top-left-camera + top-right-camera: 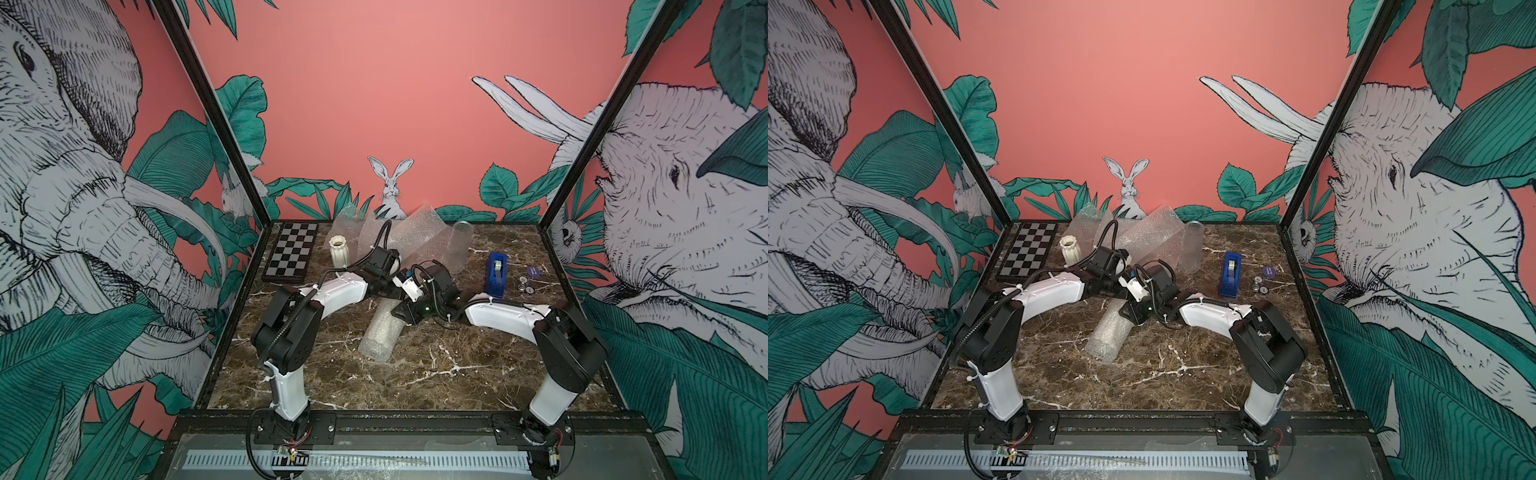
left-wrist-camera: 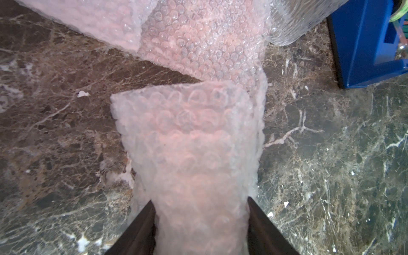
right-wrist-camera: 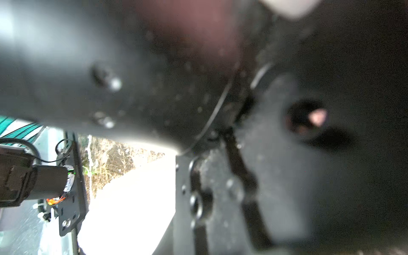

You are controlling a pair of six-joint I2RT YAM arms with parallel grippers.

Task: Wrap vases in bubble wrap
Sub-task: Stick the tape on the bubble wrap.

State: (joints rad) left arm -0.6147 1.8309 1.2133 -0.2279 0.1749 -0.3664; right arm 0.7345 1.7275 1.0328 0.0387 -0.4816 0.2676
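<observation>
A roll of bubble wrap (image 1: 378, 332) lies on the marble table in both top views; what is inside it is hidden. Its far end runs under both wrists. In the left wrist view my left gripper (image 2: 199, 199) is part open around this roll (image 2: 187, 143), whose open end sticks out past the jaws. My right gripper (image 1: 405, 316) hangs over the roll's upper part, its jaws hidden. A white fluted vase (image 1: 341, 251) stands at the back left. A clear glass vase (image 1: 457, 247) stands at the back, with loose bubble wrap sheets (image 1: 415, 232) beside it.
A chequered board (image 1: 293, 251) lies at the back left. A blue tape dispenser (image 1: 496, 274) stands right of the arms, with a purple disc (image 1: 533, 271) and small round metal pieces (image 1: 524, 286) beyond it. Black frame posts edge the table (image 1: 457, 374).
</observation>
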